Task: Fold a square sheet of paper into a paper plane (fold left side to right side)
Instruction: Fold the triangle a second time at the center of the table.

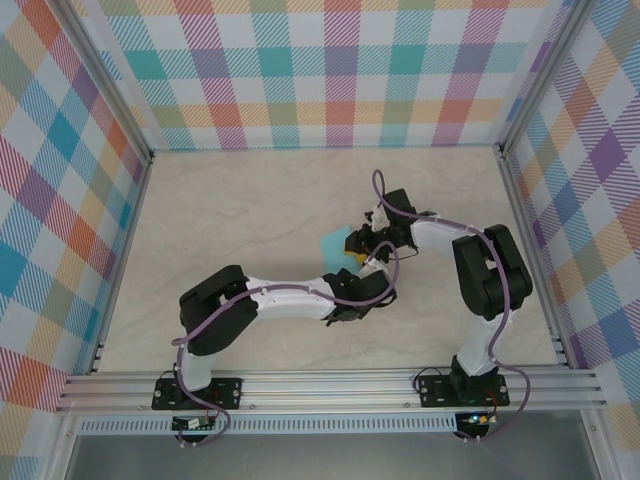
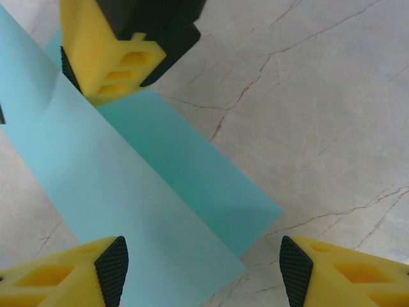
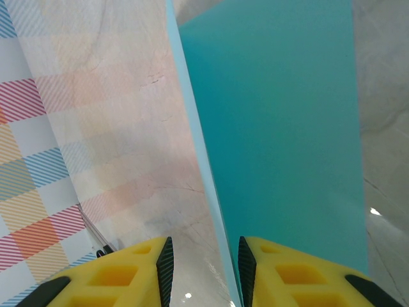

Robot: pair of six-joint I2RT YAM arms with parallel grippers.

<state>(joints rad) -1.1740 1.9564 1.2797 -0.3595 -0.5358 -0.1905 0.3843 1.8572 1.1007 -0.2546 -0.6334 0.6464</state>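
Two sets of jaws meet over one sheet at mid-worktop. Left jaws: spread wide, black pads [image 2: 112, 272] well apart, nothing pinched, hovering above a corner of the square sheet of paper [image 2: 128, 185]. Right jaws: only narrowly parted, pads [image 3: 165, 265] either side of the paper's raised edge. The flap leans on one pad w/ a gap showing beside the other, so no squeeze is visible. In the left wrist view, one yellow finger [image 2: 108, 57] of the right jaws stands against the flap. The turquoise sheet is part-folded: paler flap lifted over a darker layer lying flat on the marbled worktop [image 2: 319, 96]. From above, both arms converge at centre, w/ paper peeking out just left of the right jaws. Pastel checked walls [image 1: 330, 70] stand left, right & far.
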